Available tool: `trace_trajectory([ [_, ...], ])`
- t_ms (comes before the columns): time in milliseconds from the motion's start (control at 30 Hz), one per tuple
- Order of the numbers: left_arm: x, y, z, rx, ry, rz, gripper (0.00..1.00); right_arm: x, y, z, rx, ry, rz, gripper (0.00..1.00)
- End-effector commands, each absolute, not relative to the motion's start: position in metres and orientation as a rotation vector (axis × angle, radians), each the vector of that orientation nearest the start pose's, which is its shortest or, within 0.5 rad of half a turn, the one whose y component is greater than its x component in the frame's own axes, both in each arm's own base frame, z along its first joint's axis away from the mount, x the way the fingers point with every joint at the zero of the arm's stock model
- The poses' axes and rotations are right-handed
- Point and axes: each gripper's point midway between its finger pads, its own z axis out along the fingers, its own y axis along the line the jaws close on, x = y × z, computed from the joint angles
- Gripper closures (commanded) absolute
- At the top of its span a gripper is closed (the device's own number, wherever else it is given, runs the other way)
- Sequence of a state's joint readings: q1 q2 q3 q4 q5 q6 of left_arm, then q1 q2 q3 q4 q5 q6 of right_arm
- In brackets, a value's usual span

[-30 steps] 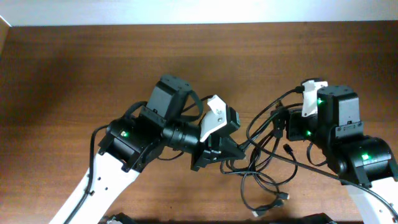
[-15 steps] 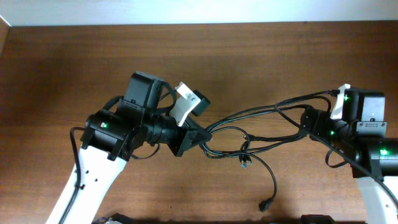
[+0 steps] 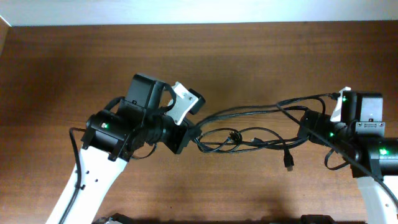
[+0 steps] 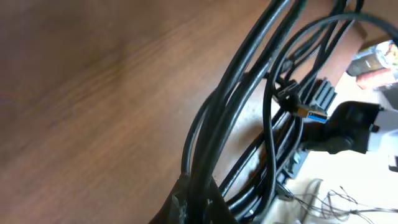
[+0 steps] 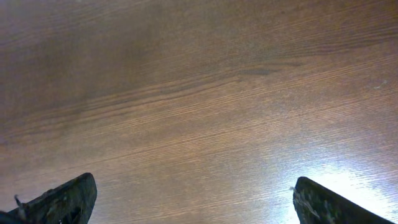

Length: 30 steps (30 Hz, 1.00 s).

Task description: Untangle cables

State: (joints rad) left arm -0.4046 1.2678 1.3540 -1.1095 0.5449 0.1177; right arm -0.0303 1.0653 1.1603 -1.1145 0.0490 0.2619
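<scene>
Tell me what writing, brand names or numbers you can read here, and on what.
No text can be read anywhere.
The cables and the table carry no visible marks.
A colourful thing at the left wrist view's edge might bear a label, but is too blurred to read.

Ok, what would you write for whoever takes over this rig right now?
Left gripper: shut on the cables, several strands bunched at its fingers.
Right gripper: open, only table between its fingers; overhead, the strands run up to that arm, but how they catch there cannot be told.
Cables: stretched in a bundle between the two arms, loops crossing mid-span, one plug loose below.
Done: bundle drawn out in a line.
To do: no cable separated yet; free the crossings, lay each apart.
</scene>
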Motion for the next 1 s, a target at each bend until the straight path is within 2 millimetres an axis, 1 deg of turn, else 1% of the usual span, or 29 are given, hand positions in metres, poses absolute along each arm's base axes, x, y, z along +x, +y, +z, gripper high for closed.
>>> trace_trajectory([
  [0, 0.252, -0.209, 0.293, 0.859, 2.224, -0.903, 1.0, 0.26, -0.02, 0.219, 0.368, 2.557, 0.046, 0.03],
  [33, 0.25, -0.224, 0.314, 0.894, 2.105, -1.026, 1.0, 0.262, -0.002, 0.22, 0.297, 2.565, 0.172, 0.15],
  [67, 0.251, -0.23, 0.324, 0.877, 2.067, -1.084, 1.0, 0.262, -0.001, 0.22, 0.296, 2.566, 0.177, 0.21],
  [100, 0.248, -0.235, 0.333, 0.884, 2.03, -1.145, 1.0, 0.262, -0.002, 0.22, 0.299, 2.566, 0.167, 0.21],
  [133, 0.234, -0.246, 0.354, 0.964, 1.904, -1.286, 1.0, 0.261, -0.005, 0.22, 0.284, 2.567, 0.144, 0.2],
  [200, 0.218, -0.252, 0.372, 1.044, 1.784, -1.414, 1.0, 0.261, -0.007, 0.219, 0.291, 2.57, 0.128, 0.2],
  [233, 0.213, -0.253, 0.376, 1.063, 1.76, -1.446, 1.0, 0.261, -0.007, 0.219, 0.291, 2.57, 0.127, 0.19],
  [267, 0.213, -0.253, 0.376, 1.063, 1.759, -1.449, 1.0, 0.261, -0.008, 0.219, 0.291, 2.57, 0.123, 0.16],
  [367, 0.219, -0.252, 0.372, 1.044, 1.78, -1.409, 1.0, 0.256, -0.004, 0.216, 0.288, 2.594, 0.144, 0.15],
  [400, 0.22, -0.252, 0.372, 1.041, 1.783, -1.403, 1.0, 0.254, -0.003, 0.215, 0.283, 2.604, 0.15, 0.11],
  [433, 0.227, -0.251, 0.368, 0.995, 1.83, -1.363, 1.0, 0.252, 0.011, 0.215, 0.179, 2.617, 0.235, 0.11],
  [467, 0.237, -0.248, 0.362, 0.92, 1.897, -1.321, 1.0, 0.251, 0.031, 0.22, 0.028, 2.602, 0.366, 0.11],
  [500, 0.254, -0.242, 0.353, 0.782, 2.001, -1.251, 1.0, 0.248, 0.054, 0.227, -0.14, 2.559, 0.515, 0.11],
  [533, 0.269, -0.235, 0.345, 0.613, 2.102, -1.192, 1.0, 0.241, 0.083, 0.241, -0.339, 2.465, 0.714, 0.1],
  [567, 0.276, -0.231, 0.341, 0.52, 2.148, -1.173, 1.0, 0.234, 0.102, 0.254, -0.444, 2.379, 0.86, 0.09],
  [600, 0.276, -0.231, 0.342, 0.512, 2.149, -1.179, 1.0, 0.231, 0.109, 0.259, -0.457, 2.351, 0.92, 0.01],
  [633, 0.277, -0.231, 0.344, 0.467, 2.163, -1.204, 1.0, 0.225, 0.121, 0.272, -0.485, 2.287, 1.049, 0.01],
  [667, 0.277, -0.232, 0.345, 0.452, 2.164, -1.216, 1.0, 0.224, 0.124, 0.275, -0.499, 2.268, 1.075, 0.01],
  [733, 0.272, -0.24, 0.348, 0.49, 2.145, -1.236, 1.0, 0.221, 0.129, 0.281, -0.546, 2.217, 1.119, 0.01],
  [767, 0.265, -0.25, 0.351, 0.532, 2.129, -1.253, 1.0, 0.216, 0.135, 0.287, -0.631, 2.155, 1.139, 0.01],
  [833, 0.255, -0.265, 0.358, 0.622, 2.074, -1.269, 1.0, 0.21, 0.145, 0.29, -0.757, 2.087, 1.137, 0.01],
  [867, 0.246, -0.279, 0.365, 0.7, 2.014, -1.283, 1.0, 0.203, 0.155, 0.29, -0.879, 2.029, 1.127, 0.01],
  [900, 0.242, -0.284, 0.369, 0.726, 1.991, -1.294, 1.0, 0.199, 0.159, 0.29, -0.936, 2.0, 1.119, 0.01],
  [933, 0.236, -0.291, 0.373, 0.758, 1.963, -1.315, 1.0, 0.193, 0.167, 0.29, -1.034, 1.944, 1.104, 0.01],
  [967, 0.232, -0.294, 0.376, 0.78, 1.944, -1.335, 1.0, 0.19, 0.171, 0.29, -1.075, 1.921, 1.104, 0.01],
])
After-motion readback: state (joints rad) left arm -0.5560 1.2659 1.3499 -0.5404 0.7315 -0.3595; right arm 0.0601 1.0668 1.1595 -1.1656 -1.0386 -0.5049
